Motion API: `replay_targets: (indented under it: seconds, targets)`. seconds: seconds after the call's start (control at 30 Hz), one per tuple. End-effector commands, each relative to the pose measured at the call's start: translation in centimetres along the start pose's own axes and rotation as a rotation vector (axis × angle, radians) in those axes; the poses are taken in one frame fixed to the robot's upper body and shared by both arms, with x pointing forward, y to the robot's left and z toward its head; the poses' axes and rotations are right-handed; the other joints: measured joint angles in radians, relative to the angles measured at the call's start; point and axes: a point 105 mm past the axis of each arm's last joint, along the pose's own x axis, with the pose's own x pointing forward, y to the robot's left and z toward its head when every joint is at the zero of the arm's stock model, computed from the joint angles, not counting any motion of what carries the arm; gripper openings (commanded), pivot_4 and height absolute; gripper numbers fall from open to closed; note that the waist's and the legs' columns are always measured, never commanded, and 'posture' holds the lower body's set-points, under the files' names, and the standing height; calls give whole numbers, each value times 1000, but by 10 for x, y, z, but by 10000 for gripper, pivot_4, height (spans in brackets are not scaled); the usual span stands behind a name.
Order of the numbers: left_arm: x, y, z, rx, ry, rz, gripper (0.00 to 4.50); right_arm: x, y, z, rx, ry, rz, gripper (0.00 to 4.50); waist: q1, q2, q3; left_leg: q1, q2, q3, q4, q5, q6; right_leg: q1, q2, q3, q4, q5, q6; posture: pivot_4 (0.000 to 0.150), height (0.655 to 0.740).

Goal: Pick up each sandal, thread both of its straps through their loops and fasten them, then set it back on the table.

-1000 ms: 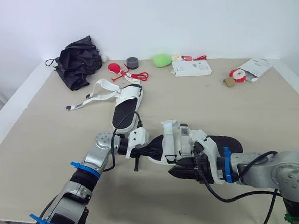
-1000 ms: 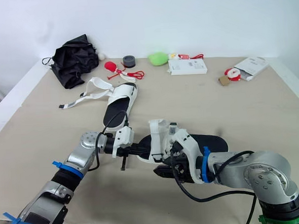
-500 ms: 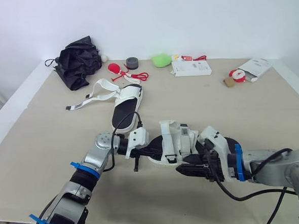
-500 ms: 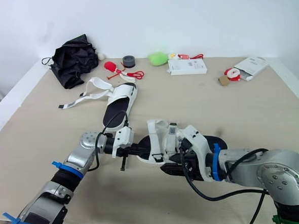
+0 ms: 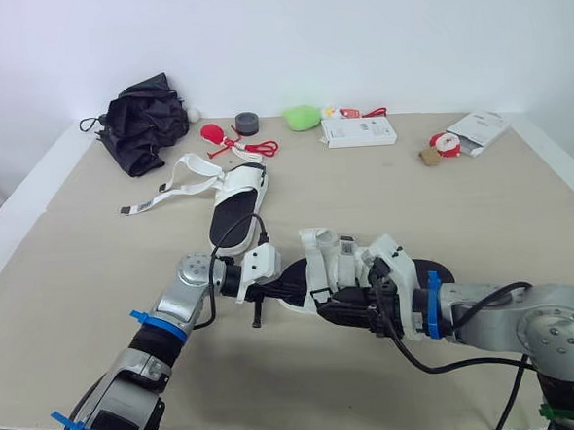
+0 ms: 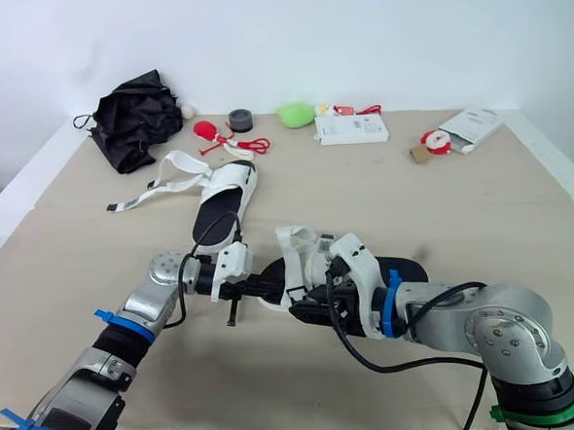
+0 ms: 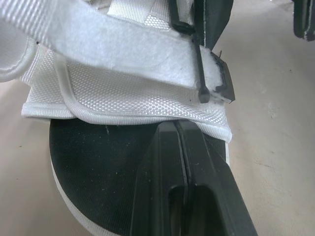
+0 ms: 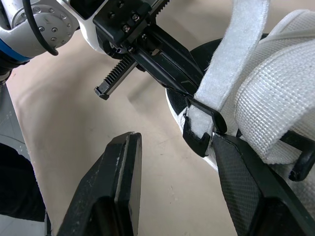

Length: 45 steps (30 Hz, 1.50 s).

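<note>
A white-strapped sandal with a black sole [image 5: 437, 269] lies at the near middle of the table. My left gripper [image 5: 280, 291] is shut on its left end, fingers [image 7: 162, 172] pressed together where the white webbing [image 7: 123, 93] meets the insole. My right gripper [image 5: 339, 305] is open at the sandal's near side. One finger's tip is against a strap end with a black loop [image 8: 202, 130], the other stands clear of it. A second sandal [image 5: 236, 203] lies farther back, its long strap [image 5: 159, 195] trailing loose to the left.
Along the far edge lie a black folded umbrella [image 5: 145, 121], a red object [image 5: 214, 134], a dark tape roll [image 5: 247, 123], a green object [image 5: 302, 117], a white box [image 5: 358, 131] and a white packet [image 5: 482, 130]. The table's front edge is near my arms.
My right gripper drew back to the right half a second ago and has come in again to the strap end. My left gripper has kept its hold.
</note>
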Motion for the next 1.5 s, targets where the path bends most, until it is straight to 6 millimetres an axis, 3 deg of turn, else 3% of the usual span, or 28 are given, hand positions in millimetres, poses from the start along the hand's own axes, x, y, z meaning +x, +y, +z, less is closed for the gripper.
replay_targets:
  seconds: [0.03, 0.33, 0.5, 1.13, 1.27, 1.5]
  targets:
    - [5, -37, -63, -198, 201, -82, 0, -3, -1, -2, -44, 47, -17, 25038, -1, 2, -1, 0, 0, 0, 0, 0, 0, 0, 0, 0, 0, 0, 0, 1500, 7400]
    - [4, -40, -64, -203, 200, -83, 0, -2, -10, 3, -102, 67, -120, 25038, -1, 1, -1, 0, 0, 1, 0, 0, -1, 0, -1, -1, 0, -1, -1, 1500, 7400]
    - [6, -40, -63, -201, 199, -88, 0, 7, -3, 14, -61, 2, -79, 25038, -6, 1, -1, 1, 1, 1, 0, 0, -1, 0, -1, -1, 0, 0, 0, 1500, 7400]
    - [8, -41, -63, -208, 195, -81, 0, 19, 5, 11, 161, 7, 85, 25038, -9, 7, -4, 4, 5, 1, -3, -1, -3, -3, -1, -4, 0, 0, 0, 1500, 7400]
    - [8, -41, -63, -208, 191, -78, 0, 15, 8, 20, 213, -34, 147, 25038, -9, 7, -3, 4, 5, 1, -3, -1, -3, -3, -1, -4, 0, 0, 0, 1500, 7400]
    - [9, -41, -62, -210, 189, -77, 0, 8, 11, 18, 233, -19, 182, 25038, -1, 11, 0, 0, 5, 11, -2, 0, -2, -3, -6, -5, 0, 1, 1, 1500, 7400]
